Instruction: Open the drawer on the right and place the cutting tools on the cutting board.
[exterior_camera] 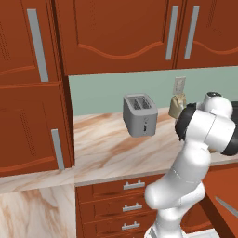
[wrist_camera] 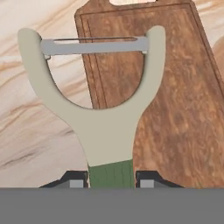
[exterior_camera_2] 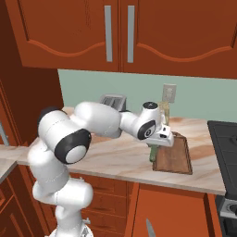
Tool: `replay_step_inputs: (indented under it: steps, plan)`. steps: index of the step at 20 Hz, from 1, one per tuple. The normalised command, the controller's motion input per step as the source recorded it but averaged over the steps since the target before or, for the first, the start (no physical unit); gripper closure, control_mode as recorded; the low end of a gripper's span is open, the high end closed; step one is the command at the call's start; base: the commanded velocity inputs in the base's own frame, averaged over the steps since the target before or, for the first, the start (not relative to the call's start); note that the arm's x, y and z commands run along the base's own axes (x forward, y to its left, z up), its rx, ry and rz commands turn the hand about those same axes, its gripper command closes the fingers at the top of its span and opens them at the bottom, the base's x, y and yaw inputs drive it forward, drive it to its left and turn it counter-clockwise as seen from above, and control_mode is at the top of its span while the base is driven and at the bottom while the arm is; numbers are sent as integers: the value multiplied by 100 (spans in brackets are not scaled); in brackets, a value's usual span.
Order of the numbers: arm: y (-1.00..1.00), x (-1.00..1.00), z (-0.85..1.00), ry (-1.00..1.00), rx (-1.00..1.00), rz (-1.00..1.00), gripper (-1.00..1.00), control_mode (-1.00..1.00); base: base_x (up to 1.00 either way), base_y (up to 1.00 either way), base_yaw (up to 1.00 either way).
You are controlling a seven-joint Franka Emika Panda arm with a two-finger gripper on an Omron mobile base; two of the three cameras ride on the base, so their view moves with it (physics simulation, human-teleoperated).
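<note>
- Between the two dark fingertips of the gripper [wrist_camera: 112,180], the peeler [wrist_camera: 98,105] was clamped by its green handle, its whitish forked head and grey blade pointing away from the hand.
- Seen from the hand, the peeler head hung over the near left edge of the cutting board [wrist_camera: 175,100], half above the board and half above the marble counter [wrist_camera: 35,131]; whether it touched either could not be told.
- From the right base view, the gripper [exterior_camera_2: 154,149] sat at the left edge of the cutting board [exterior_camera_2: 178,155], with the green handle hanging down beside the board's rim.
- Behind the board stood a small bag [exterior_camera_2: 163,112] against the wall, and the grey toaster [exterior_camera: 139,114] sat further left on the counter.
- Low in the right base view, the knife [exterior_camera_2: 150,229] appeared as a slim grey blade, apparently down in the drawer, well apart from the board.
- By my judgement the task was roughly half done: the drawer seemed open and the first tool had been lifted to the board, but it was not yet released.
- What remained: setting the peeler fully on the board, then fetching the knife.
</note>
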Motion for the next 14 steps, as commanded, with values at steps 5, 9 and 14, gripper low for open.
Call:
replay_step_inputs:
  steps: [5, 9, 14]
  plan:
    - [-45, 28, -29, -2, 0, 8, 100, -100, 0, 0, 0]
    - [-31, 24, -26, -2, 0, 7, 100, -100, 0, 0, 0]
    - [-2, 11, -8, 0, 0, 1, -100, -100, 0, 0, 0]
